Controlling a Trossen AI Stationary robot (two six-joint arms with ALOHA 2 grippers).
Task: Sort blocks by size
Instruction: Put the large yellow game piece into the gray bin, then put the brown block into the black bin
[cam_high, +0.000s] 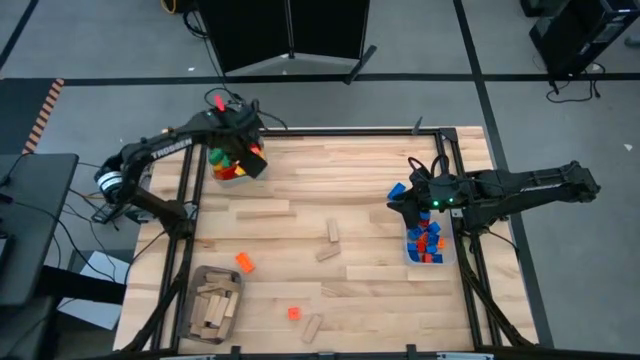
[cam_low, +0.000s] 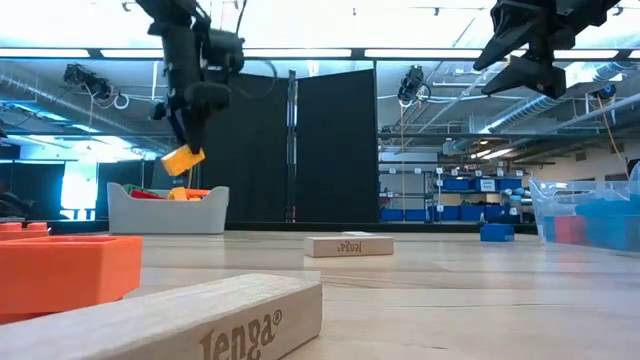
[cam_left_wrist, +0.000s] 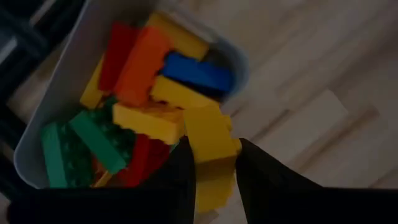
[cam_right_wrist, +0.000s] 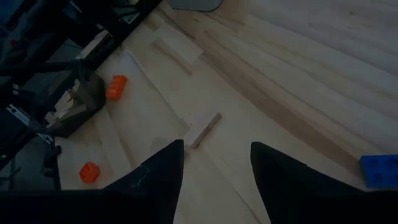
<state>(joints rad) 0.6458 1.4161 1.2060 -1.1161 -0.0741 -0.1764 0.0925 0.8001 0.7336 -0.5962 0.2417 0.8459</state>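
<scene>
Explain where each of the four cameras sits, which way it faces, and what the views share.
High view: overhead, straight down on the table; both arms show.
Low view: table height, level across into the room; left gripper holds a yellow brick, right gripper hangs empty.
Left wrist view: down past its fingers at the yellow brick above the grey bin.
Right wrist view: past its open fingers across the table.
Shared: the grey bin shows in high, low and left wrist views.

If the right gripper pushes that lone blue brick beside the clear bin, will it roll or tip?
Probably neither: the blue brick looks squat and flat-sided, so it should slide on the table. It seems rigid and light, so it may skid or spin away from the open right gripper.
</scene>
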